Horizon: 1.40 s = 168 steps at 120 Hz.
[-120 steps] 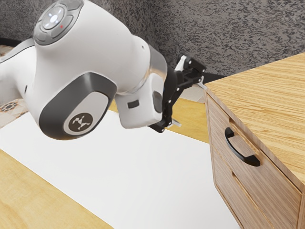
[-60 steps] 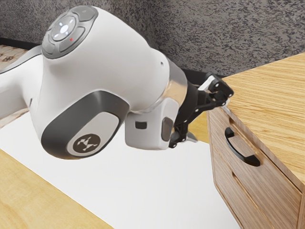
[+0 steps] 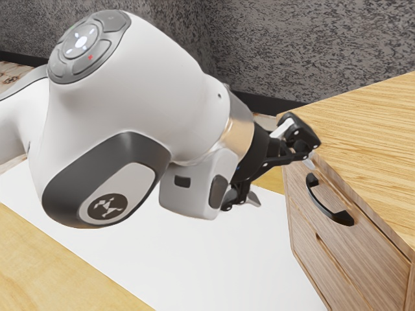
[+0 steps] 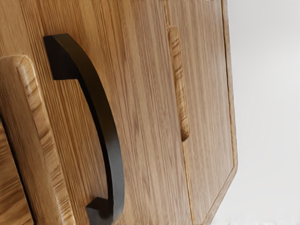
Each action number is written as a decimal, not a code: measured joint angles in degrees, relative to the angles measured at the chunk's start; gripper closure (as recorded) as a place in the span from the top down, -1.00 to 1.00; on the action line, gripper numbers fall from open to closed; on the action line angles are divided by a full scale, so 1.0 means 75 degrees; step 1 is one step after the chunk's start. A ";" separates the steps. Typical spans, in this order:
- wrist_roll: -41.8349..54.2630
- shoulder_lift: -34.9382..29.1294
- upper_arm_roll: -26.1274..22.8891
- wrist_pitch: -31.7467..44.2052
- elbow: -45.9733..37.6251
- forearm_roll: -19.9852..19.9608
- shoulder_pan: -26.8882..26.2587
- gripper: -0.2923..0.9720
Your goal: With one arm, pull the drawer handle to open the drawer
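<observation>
At the desk's [image 3: 39,278] near edge we start. Our white arm [image 3: 130,129] reaches toward three o'clock, with the jaws at the cabinet's [image 3: 363,129] top front corner; we cannot tell whether they are spread or pressed together. The drawer handle [image 3: 324,203] lies just beyond, at about four o'clock, untouched. It is a black curved bar on two posts, standing off the shut, wood-grained drawer front [image 4: 140,117]. We judge the jaws may knock the overhanging top, or catch only the handle's end and slip.

Bright, even light from above makes the cabinet top [image 3: 369,123] paler than the drawer front [image 3: 297,188].
</observation>
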 joint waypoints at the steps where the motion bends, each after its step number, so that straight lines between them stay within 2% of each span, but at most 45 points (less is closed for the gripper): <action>1: 0.0008 -0.0004 -0.0002 -0.0003 -0.0006 0.0000 -0.0002 0.41; 22: 0.0141 -0.0117 -0.0212 -0.0047 -0.0137 -0.0006 -0.0033 0.15; 48: 0.0233 -0.0407 -0.0296 -0.0018 -0.0394 -0.0015 -0.0036 0.02; 80: 0.0308 0.0154 -0.0297 0.0161 -0.0151 0.0035 -0.0024 0.01; 168: 0.0402 0.0594 -0.0417 0.0235 -0.0011 0.0052 0.0015 0.04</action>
